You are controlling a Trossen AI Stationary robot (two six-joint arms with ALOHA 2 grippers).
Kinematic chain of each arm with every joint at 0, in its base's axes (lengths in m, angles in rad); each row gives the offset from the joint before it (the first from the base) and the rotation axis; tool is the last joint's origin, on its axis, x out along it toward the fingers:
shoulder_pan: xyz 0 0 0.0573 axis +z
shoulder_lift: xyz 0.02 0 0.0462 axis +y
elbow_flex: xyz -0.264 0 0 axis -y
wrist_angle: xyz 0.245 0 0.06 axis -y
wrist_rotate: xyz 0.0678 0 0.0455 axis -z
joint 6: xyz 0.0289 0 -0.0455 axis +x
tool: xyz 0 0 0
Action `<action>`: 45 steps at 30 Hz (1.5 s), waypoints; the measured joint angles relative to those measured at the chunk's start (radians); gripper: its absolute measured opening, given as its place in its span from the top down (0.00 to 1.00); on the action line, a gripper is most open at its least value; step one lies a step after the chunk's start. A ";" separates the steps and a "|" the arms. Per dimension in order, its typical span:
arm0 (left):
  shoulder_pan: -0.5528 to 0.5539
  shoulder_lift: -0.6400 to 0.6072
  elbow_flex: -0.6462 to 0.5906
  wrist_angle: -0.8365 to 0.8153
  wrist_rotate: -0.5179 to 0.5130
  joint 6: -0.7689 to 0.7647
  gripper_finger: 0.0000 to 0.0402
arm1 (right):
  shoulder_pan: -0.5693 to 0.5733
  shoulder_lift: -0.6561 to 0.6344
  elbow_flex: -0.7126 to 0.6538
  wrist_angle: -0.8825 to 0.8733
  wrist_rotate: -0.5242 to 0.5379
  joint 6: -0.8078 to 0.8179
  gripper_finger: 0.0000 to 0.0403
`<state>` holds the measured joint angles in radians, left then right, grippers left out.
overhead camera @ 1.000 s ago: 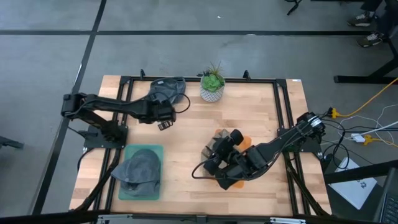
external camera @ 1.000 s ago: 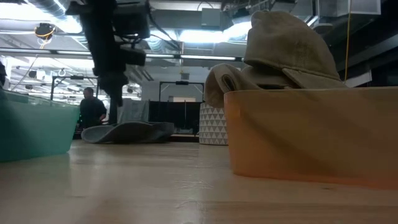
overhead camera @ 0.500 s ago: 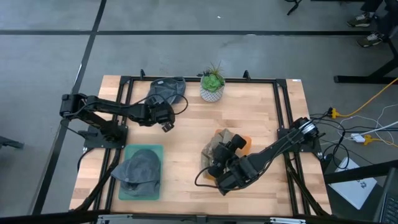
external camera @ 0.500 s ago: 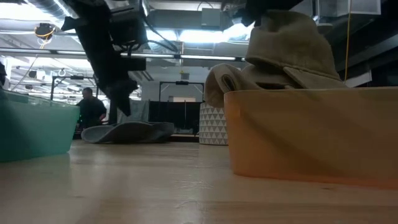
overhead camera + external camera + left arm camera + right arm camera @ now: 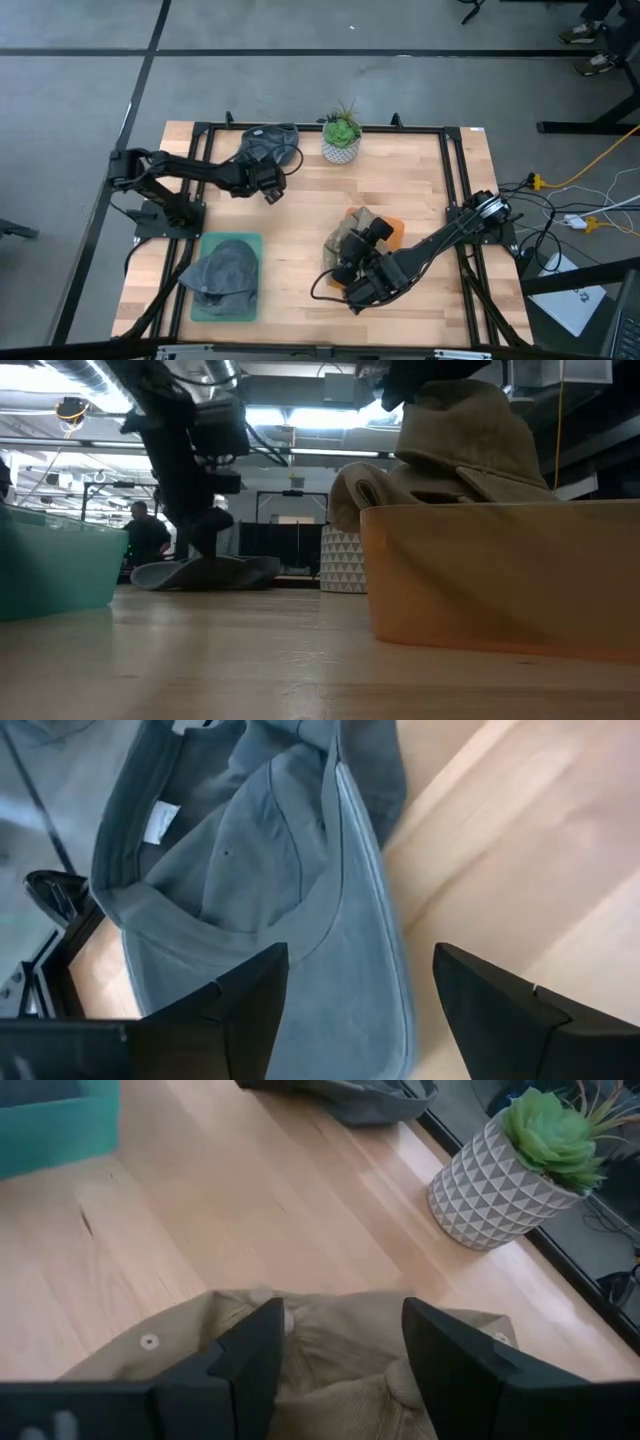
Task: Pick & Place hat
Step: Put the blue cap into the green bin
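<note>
A grey hat (image 5: 270, 142) lies upside down on the wood at the table's far edge, its inside and label facing up (image 5: 260, 860). My left gripper (image 5: 355, 1010) is open and slants down over its brim, one finger on either side. A khaki hat (image 5: 355, 225) sits heaped in an orange tray (image 5: 500, 580) right of the middle. My right gripper (image 5: 345, 1345) is open close above its crown. Another grey hat (image 5: 222, 270) rests in a teal tray (image 5: 252, 240) at the near left. My left gripper reaches down to the grey hat's brim (image 5: 350, 920); I cannot tell whether its fingers touch the cloth. My right gripper stands over the khaki hat's crown (image 5: 340, 1390), fingers apart; I cannot tell whether they touch it.
A potted plant (image 5: 341, 135) in a white patterned pot stands at the far edge, just right of the grey hat. A black frame (image 5: 455, 180) runs around the tabletop. Bare wood lies between the trays and toward the near edge.
My left gripper has sunk and moved toward the far edge onto the grey hat, rolling a little, and its fingers now stand wider apart. My right gripper has come down slightly over the khaki hat. The hats lie as before.
</note>
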<state>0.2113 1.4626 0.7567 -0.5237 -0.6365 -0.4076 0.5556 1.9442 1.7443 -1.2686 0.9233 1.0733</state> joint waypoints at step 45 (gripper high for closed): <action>-0.250 -0.808 0.000 -0.117 0.237 -0.098 0.98 | -0.066 0.000 0.000 0.446 0.168 -0.421 0.49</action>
<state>-0.0391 0.6545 0.7567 -0.6403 -0.3998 -0.5054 0.4892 1.9442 1.7446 -0.8227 1.0915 0.6523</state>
